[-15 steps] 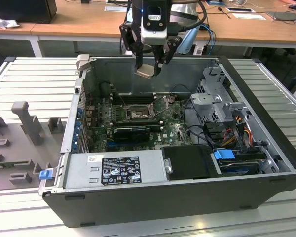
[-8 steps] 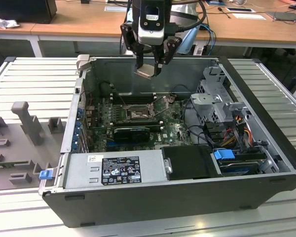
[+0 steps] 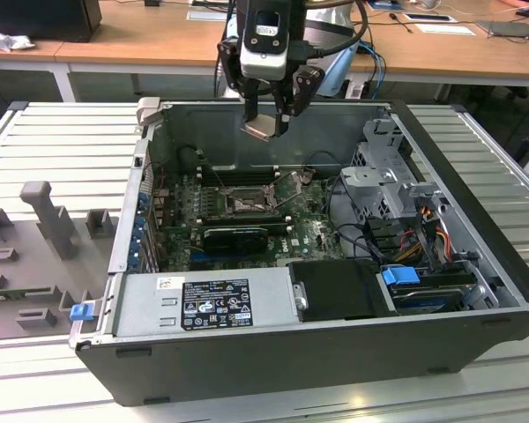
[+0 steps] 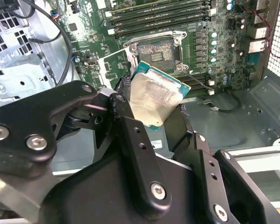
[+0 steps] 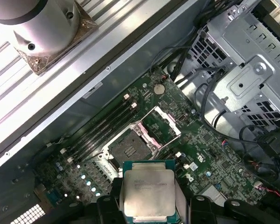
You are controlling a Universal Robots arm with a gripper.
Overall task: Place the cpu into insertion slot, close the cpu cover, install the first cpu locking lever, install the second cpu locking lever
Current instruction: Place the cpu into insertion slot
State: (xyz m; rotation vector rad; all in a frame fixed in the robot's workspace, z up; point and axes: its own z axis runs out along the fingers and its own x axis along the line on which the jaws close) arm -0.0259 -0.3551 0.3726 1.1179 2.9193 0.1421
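My gripper (image 3: 266, 122) hangs above the open computer case, shut on the cpu (image 3: 261, 129), a flat silvery square chip with a green edge. Both wrist views show the cpu (image 4: 154, 98) (image 5: 147, 193) clamped between the black fingers (image 4: 130, 133). Below it on the green motherboard lies the insertion slot (image 3: 244, 204) (image 4: 157, 50) (image 5: 126, 149), its contact field bare. The cpu cover (image 5: 162, 125) stands swung open beside the slot. The chip is well above the board and touches nothing else.
Long black memory slots (image 5: 100, 133) run beside the socket, and a black card (image 3: 236, 235) lies in front of it. A metal drive cage (image 3: 392, 181) with cables fills the exterior view's right, and the power supply (image 3: 207, 301) sits in front. Grey fixtures (image 3: 48, 220) stand outside the case.
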